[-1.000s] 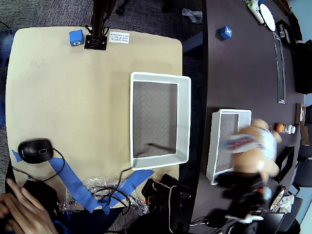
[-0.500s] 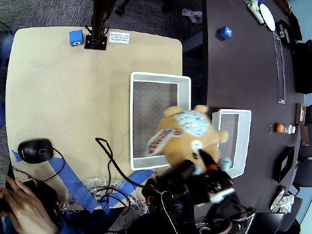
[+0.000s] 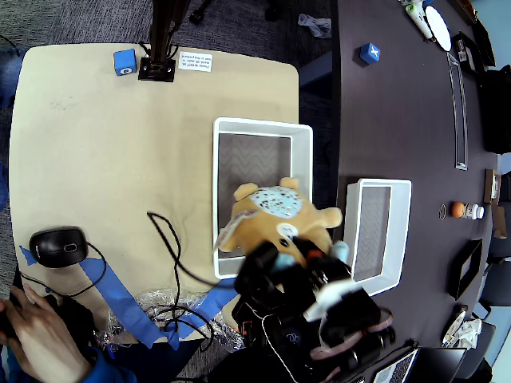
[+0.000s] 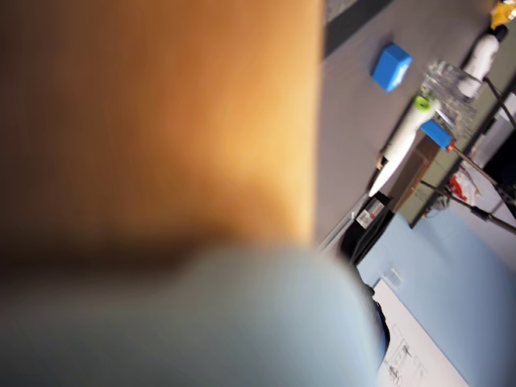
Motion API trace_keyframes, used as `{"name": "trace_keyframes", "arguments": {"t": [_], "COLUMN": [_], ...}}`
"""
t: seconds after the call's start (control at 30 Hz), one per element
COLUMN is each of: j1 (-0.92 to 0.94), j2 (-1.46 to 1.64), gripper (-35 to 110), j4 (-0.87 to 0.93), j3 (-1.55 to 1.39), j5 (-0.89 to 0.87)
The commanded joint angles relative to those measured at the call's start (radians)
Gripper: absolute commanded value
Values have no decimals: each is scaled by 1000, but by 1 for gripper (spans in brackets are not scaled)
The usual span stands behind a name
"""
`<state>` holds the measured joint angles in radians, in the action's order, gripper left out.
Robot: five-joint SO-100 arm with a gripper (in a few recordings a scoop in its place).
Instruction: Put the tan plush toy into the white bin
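Toy (image 3: 275, 217) has swung over from the narrow bin's side and now hangs just ahead of the tool (image 3: 297, 249), over the bin's (image 3: 301, 171) near end; transport looks nearly done, release is next. Tool seems clamped on toy, but jaws are buried in plush; wrist view is blurred tan and pale blue.

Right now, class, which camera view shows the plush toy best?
The overhead view: the whole toy shows there, over the near end of the bin. The wrist view gives a blurred orange and pale blue close-up.
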<state>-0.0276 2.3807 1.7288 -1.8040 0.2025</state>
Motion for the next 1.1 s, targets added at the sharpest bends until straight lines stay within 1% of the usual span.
{"name": "trace_keyframes", "arguments": {"t": [0.0,0.27,0.67,1.07], "j1": [-18,-17,-14,-2], "j2": [-29,-147,-291,-368], "gripper": [0,0,0,1], "j4": [5,3,-49,-49], "j3": [15,15,15,15], "j5": [14,14,14,21]}}
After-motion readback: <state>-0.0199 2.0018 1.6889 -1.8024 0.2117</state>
